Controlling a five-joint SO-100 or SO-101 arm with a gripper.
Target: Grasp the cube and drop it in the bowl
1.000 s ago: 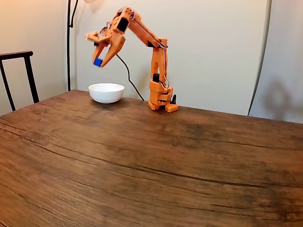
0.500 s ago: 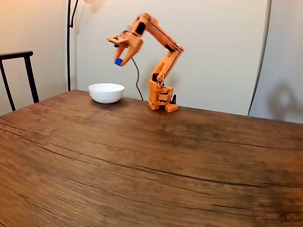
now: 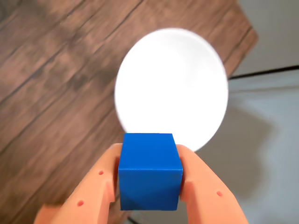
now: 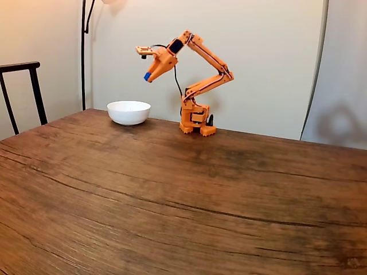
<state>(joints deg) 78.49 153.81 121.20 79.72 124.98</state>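
Observation:
The blue cube point(image 3: 150, 170) is pinched between my orange fingers point(image 3: 208, 193) at the bottom of the wrist view, and my gripper point(image 3: 150, 161) is shut on it. Beyond the cube lies the white bowl point(image 3: 173, 88), empty and seen from above. In the fixed view my gripper point(image 4: 148, 75) holds the cube point(image 4: 147, 75) high in the air, above the right edge of the bowl point(image 4: 128, 112), which rests near the far left corner of the wooden table point(image 4: 183, 195).
The arm's base point(image 4: 195, 120) stands on the table just right of the bowl, against the back wall. A dark chair point(image 4: 23, 91) is at the left edge, and a black lamp pole point(image 4: 84, 51) rises behind the bowl.
The arm has folded back toward its base, carrying the cube rightward from above the bowl's left side to above its right edge. The cube stays gripped.

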